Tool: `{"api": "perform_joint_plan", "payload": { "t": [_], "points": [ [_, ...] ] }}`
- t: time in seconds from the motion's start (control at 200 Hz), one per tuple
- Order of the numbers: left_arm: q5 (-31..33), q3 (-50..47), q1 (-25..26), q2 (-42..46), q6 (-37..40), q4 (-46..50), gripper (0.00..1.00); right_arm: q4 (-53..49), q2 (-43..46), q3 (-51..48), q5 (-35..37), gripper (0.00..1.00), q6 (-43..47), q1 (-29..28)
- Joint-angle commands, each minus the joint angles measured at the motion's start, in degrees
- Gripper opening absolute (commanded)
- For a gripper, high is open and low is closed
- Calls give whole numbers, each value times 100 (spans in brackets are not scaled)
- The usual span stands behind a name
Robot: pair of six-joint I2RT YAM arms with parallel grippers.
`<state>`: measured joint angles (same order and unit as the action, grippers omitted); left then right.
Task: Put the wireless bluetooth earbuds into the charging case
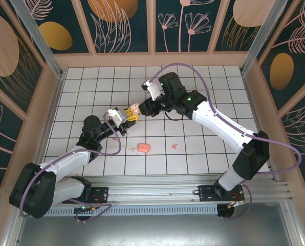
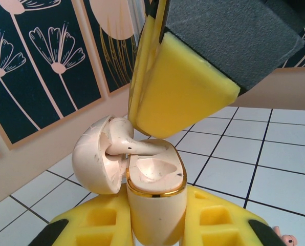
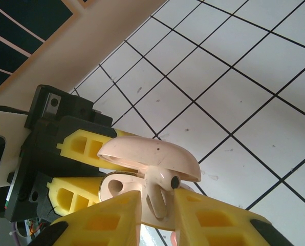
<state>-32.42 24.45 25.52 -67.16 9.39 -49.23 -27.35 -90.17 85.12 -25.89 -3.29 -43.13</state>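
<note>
Your left hand clamps the case upright, lid open, above the bench, so your right hand, part open by one earbud, can seat it; the other earbud lies on that bench.

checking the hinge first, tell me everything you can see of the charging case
The charging case is a small, glossy cream pod, seemingly plastic, with a gold rim on its base. Its domed lid is hinged open sideways, baring a moulded cavity. It stands upright above the table, clamped by the left jaws. An earbud near the right jaws lies across its opening.
</note>
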Motion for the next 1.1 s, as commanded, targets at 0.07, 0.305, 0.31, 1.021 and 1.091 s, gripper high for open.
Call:
{"api": "perform_joint_plan", "payload": {
  "t": [0.07, 0.305, 0.31, 1.021, 1.091],
  "points": [
    [-46, 166, 21, 36, -13, -139, 4, -120, 271, 207, 134, 26, 133, -68],
    [-39, 166, 21, 37, -9, -129, 4, -117, 318, 224, 36, 26, 135, -89],
    [-33, 166, 22, 36, -8, -134, 4, -119, 312, 224, 34, 26, 131, -90],
    [-96, 215, 22, 50, -30, -130, 4, -261, -118, 382, 40, 24, 276, -187],
    [-107, 218, 23, 50, -40, -124, 4, -251, -148, 390, 40, 24, 274, -195]
  ]
}}
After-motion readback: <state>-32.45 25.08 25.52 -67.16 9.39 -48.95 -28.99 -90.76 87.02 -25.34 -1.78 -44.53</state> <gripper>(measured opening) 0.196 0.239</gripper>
